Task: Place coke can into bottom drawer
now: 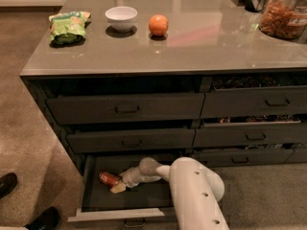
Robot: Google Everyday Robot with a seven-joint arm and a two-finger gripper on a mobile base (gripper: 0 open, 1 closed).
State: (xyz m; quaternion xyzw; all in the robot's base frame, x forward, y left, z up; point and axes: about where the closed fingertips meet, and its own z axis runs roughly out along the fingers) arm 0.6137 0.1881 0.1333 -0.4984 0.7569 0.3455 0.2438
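**Figure.** Single camera view of the drawer unit, looking down. The white arm (194, 195) reached from the lower edge of the view into the bottom drawer (144, 199), which stood pulled out with its pale front panel nearest the camera. The gripper (118, 185) sat low inside the drawer, close to its dark floor and towards its left half as seen.

The coke can (108, 178) lay on its side inside the drawer, directly at the gripper's tip and touching it, with its far end pointing away from the gripper towards the drawer's left wall. Whether the gripper clasped the can or merely rested against it could not be told.

Directly above the gripper in the view were two dark drawers with black handles, the middle one (129, 140) and the top one (124, 108). Both were pushed in.

Higher still, well apart from the gripper, the grey bench (192, 49) carried a green chip bag (68, 27), a white bowl (121, 18) and an orange (158, 25) in a row. A clear jar of orange-brown snacks (284, 17) stood at its far right corner.

Two dark shoes (7, 183) were on the floor at the left edge of the view, outside the drawer, at about the gripper's level and lower.
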